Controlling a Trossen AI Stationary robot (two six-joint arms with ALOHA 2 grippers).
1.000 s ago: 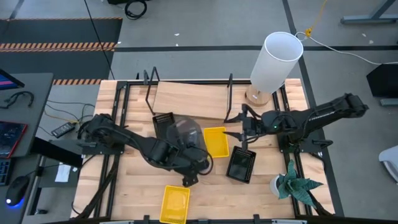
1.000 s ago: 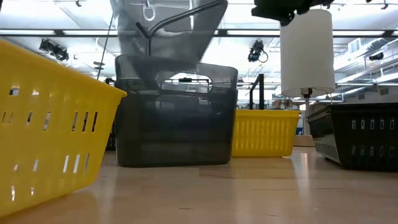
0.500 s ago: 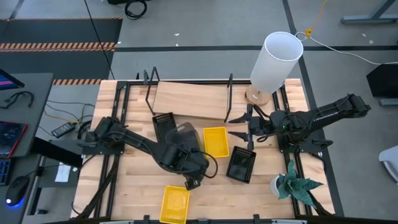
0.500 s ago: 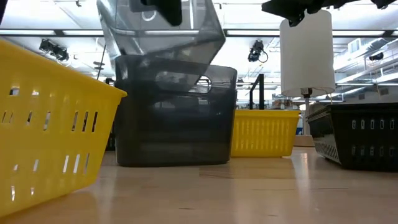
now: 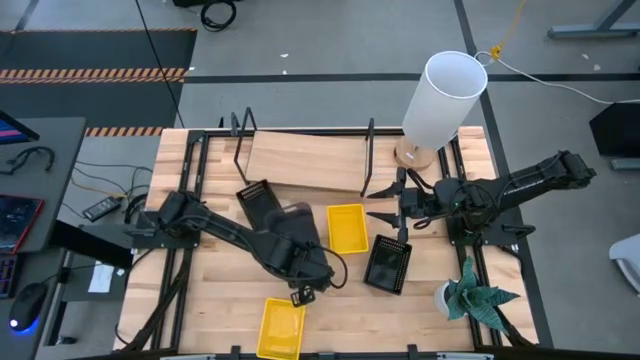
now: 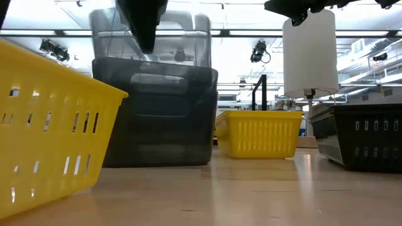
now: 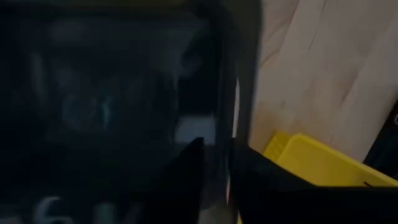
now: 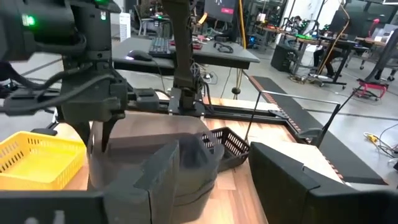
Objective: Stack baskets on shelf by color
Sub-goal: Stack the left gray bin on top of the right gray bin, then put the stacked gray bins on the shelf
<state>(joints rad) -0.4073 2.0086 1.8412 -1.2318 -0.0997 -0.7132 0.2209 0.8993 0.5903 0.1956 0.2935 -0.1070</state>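
- The left gripper (image 5: 297,222) is letting go of a grey basket (image 6: 151,56) nested into another grey basket (image 6: 154,113).
- The open, empty right gripper (image 5: 383,203) hovers near a yellow basket (image 5: 346,227).
- The low view shows the nesting.

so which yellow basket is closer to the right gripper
The yellow basket in the middle of the table, just beside the open right gripper. The other yellow basket lies at the table's near edge, past the left arm.

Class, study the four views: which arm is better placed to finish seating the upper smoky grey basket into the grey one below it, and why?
The left. Its gripper is already at the upper grey basket right above the lower grey basket. The right gripper hangs open, empty, beyond the yellow basket.
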